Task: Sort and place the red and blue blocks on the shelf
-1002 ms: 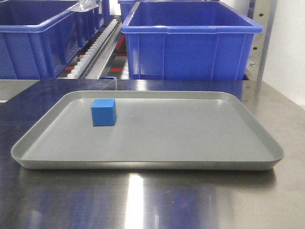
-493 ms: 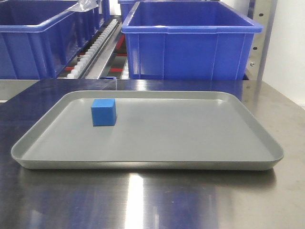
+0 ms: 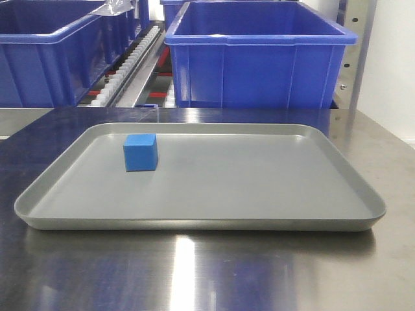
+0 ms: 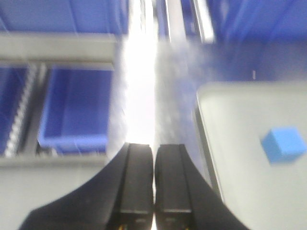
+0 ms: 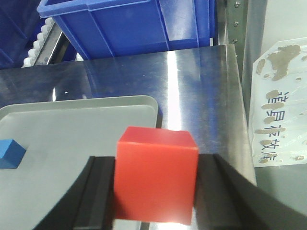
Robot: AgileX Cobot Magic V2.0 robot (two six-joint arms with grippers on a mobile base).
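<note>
Block (image 5: 156, 175), bright red, matte, plain faces, in right pincer (image 5: 156, 194)

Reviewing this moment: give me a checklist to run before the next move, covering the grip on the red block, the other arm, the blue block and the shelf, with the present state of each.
1. Red block held squarely in the right pincer, a finger against each side: ok.
2. Left pincer empty and free for a pick: ok, but it is shut and must open first.
3. Blue block sitting flat on the grey tray, nothing against it: ok.
4. Free spot on the shelf for the red block: cannot tell; blue bins fill most of what shows.
5. Tray area free of arms in the front view: ok.
</note>
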